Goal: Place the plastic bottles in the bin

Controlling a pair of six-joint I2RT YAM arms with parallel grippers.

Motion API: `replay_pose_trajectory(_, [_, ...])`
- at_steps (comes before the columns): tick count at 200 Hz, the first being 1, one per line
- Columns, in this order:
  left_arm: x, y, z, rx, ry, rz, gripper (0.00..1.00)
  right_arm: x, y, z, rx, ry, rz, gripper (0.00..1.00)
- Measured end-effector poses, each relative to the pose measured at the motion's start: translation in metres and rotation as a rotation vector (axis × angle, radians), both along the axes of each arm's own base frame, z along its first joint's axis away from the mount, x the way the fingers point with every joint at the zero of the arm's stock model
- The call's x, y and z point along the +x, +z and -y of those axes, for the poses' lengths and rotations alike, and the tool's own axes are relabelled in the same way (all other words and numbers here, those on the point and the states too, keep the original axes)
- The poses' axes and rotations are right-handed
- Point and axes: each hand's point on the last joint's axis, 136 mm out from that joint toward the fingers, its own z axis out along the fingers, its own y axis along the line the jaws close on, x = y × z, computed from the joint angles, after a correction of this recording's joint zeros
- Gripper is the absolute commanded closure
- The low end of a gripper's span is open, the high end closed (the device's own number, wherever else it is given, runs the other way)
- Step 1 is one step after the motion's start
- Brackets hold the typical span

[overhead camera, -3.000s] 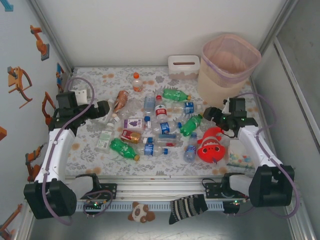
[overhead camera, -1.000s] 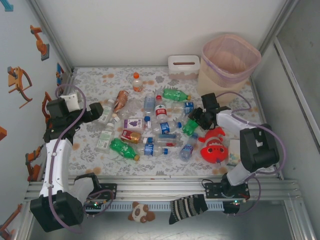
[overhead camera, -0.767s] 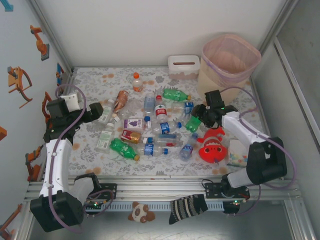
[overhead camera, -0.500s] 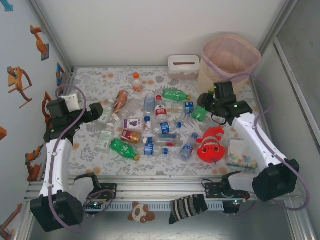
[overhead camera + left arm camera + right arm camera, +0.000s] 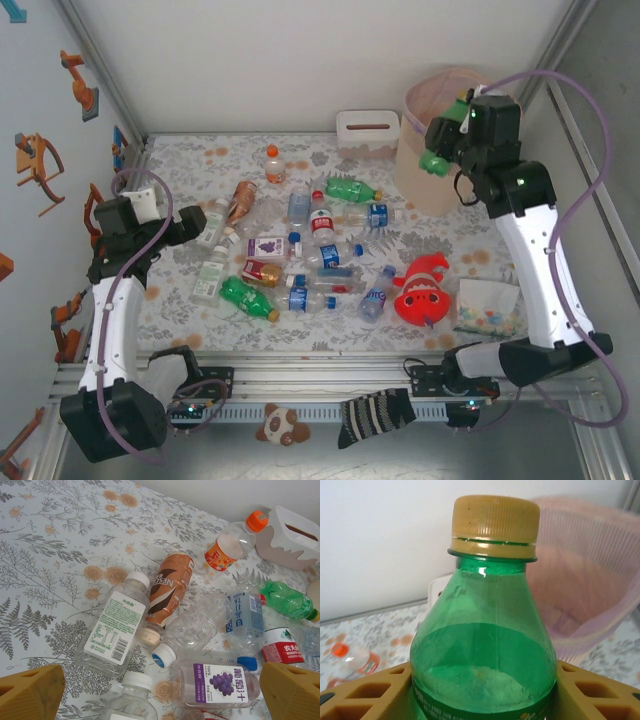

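Observation:
My right gripper (image 5: 447, 140) is raised beside the near-left rim of the pink lattice bin (image 5: 436, 175) and is shut on a green bottle (image 5: 482, 650) with a yellow cap. The bin's rim (image 5: 580, 625) lies just beyond that bottle. Several plastic bottles lie scattered on the floral mat, among them a green one (image 5: 246, 297), another green one (image 5: 350, 189) and a purple-labelled one (image 5: 235, 685). My left gripper (image 5: 160, 690) hangs open at the left above a clear bottle (image 5: 116, 630), a brown bottle (image 5: 167, 592) and an orange-capped bottle (image 5: 232, 542).
A white slotted tissue box (image 5: 367, 131) stands left of the bin. A red clownfish plush (image 5: 424, 290) and a small printed packet (image 5: 487, 307) lie at the right. White walls enclose the mat; a sock (image 5: 375, 415) and a small plush (image 5: 282, 426) lie at the front rail.
My right gripper has picked the green bottle out of the pile next to the plush and carried it up and back to the bin's rim. The left arm has stayed still.

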Motion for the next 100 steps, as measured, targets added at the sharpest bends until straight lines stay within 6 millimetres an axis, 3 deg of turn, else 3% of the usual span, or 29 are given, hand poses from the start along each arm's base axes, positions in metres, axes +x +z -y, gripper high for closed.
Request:
replay_pose_trajectory(46, [0.0, -0.001, 0.0, 0.001, 0.002, -0.001, 0.01, 0.048, 0.018, 0.031, -0.137, -0.078, 0.035, 0.41])
replay_pose_trajectory(76, [0.0, -0.001, 0.0, 0.001, 0.002, -0.002, 0.01, 0.083, 0.013, 0.06, -0.17, -0.132, 0.021, 0.41])
replay_pose_trajectory(100, [0.0, -0.001, 0.0, 0.001, 0.002, -0.002, 0.01, 0.114, -0.005, 0.081, -0.168, -0.15, -0.017, 0.41])
